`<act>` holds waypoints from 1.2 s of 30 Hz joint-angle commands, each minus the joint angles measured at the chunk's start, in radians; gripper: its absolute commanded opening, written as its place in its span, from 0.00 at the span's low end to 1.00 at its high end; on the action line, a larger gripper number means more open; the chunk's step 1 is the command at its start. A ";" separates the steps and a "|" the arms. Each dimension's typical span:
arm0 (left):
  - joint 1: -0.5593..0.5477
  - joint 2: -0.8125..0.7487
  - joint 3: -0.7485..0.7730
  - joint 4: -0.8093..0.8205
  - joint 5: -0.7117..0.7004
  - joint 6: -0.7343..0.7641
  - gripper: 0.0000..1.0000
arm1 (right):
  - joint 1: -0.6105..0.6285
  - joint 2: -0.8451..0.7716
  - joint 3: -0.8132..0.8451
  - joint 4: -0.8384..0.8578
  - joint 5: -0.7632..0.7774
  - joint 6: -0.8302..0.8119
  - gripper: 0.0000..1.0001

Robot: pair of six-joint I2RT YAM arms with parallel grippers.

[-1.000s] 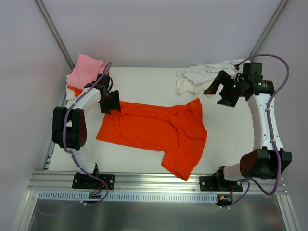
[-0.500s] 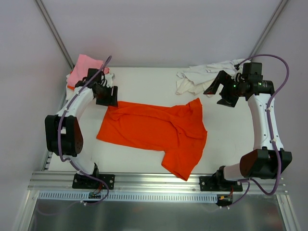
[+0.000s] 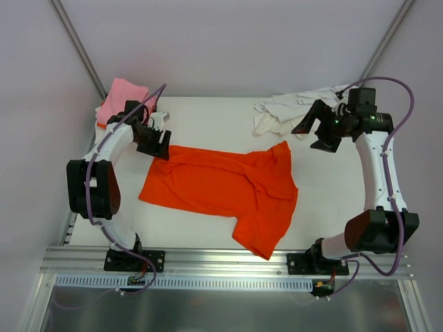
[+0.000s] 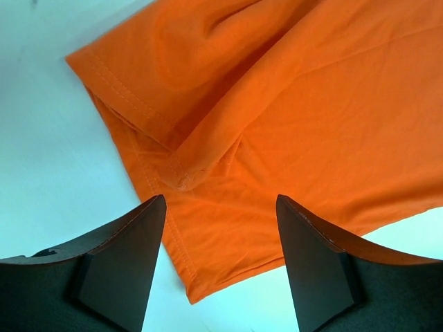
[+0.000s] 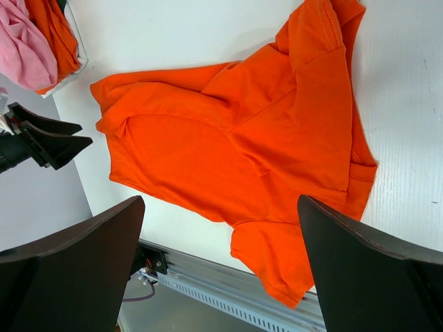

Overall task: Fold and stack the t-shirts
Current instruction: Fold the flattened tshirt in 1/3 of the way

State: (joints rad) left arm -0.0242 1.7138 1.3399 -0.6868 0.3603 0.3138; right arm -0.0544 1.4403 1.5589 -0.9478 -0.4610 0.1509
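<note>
Lying spread and rumpled on the white table (image 3: 208,114), the orange shirt (image 3: 221,187) has one folded-over corner right under the left gripper (image 4: 220,198). That gripper's jaws stand apart with nothing pinched between them. The shirt's stitched hem shows in the gap, and the cloth there lies loose. The right gripper (image 5: 220,202) hangs above the table off the shirt's other end, its jaws spread wide and empty, and nearly the whole garment is framed between its fingers in the wrist view. Just beside those jaws, toward the back edge, sits a crumpled heap of white shirts (image 3: 287,111). Behind the left jaws, at the table's far left corner, a pink shirt (image 3: 124,97) rests on a second orange shirt (image 3: 106,127). An aluminium rail (image 3: 221,261) runs along the near edge, where both arm bases are bolted. Pale grey walls (image 3: 228,41) close the space, with two slanted metal posts (image 3: 75,41) rising at the back corners.
</note>
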 commanded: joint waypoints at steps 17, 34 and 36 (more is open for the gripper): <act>-0.003 0.176 0.059 0.023 0.040 -0.010 0.61 | 0.010 -0.021 0.007 0.004 -0.028 0.015 1.00; -0.031 0.147 0.123 0.026 -0.156 -0.030 0.00 | 0.010 -0.012 0.012 0.006 -0.022 0.013 0.99; -0.042 0.132 0.177 0.014 -0.205 -0.025 0.00 | 0.010 -0.014 0.009 0.007 -0.027 0.013 0.99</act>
State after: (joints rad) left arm -0.0429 1.8942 1.4319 -0.6712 0.2588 0.2848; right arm -0.0532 1.4433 1.5600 -0.9466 -0.4717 0.1570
